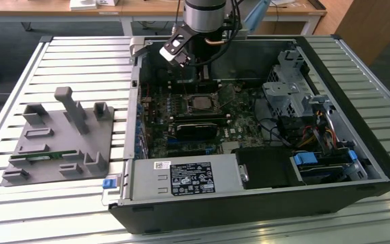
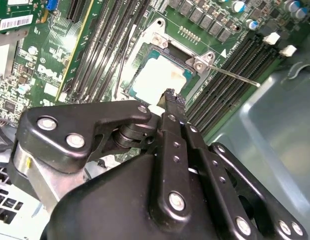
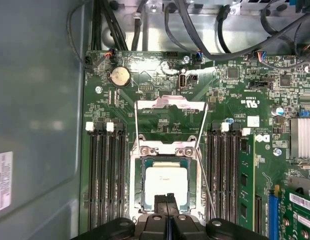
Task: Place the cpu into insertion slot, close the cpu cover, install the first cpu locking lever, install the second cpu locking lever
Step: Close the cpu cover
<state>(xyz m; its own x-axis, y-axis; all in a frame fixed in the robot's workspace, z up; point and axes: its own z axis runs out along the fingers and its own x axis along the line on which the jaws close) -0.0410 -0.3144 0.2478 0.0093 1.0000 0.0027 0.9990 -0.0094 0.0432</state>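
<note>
Shows the cpu lying flat, metal top up, in the insertion slot, just above centre of the exterior view; square, edges parallel to the memory slots. Flanked by the raised cpu cover and a slanting lever rod. Over one chip edge, the gripper: closed, empty.

Black jointed hand with silver screws, silvery-grey arm.

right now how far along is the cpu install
Done: the cpu sits in the insertion slot. In hand: nothing; the shut fingers are at the chip's edge. Left: the cpu cover looks swung open, and a locking lever stands free.
</note>
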